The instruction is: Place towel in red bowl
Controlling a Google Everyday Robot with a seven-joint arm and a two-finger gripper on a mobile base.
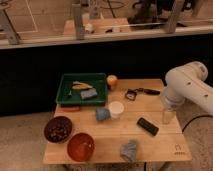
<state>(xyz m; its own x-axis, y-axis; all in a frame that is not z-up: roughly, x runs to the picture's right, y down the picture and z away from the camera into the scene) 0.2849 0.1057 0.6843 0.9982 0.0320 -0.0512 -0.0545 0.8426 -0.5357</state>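
The towel (129, 149), a crumpled grey-blue cloth, lies near the table's front edge, right of centre. The red bowl (81, 146) sits empty at the front left, a short way left of the towel. My white arm comes in from the right. The gripper (168, 115) hangs below the wrist over the table's right edge, well to the right of and behind the towel, and touches neither towel nor bowl.
A dark bowl (58, 129) with small items sits left of the red bowl. A green tray (65, 85) holds a blue sponge at the back left. A white cup (116, 109), a small blue object (102, 114), a black bar (148, 126), an orange (112, 80) and a black tool (137, 92) stand mid-table.
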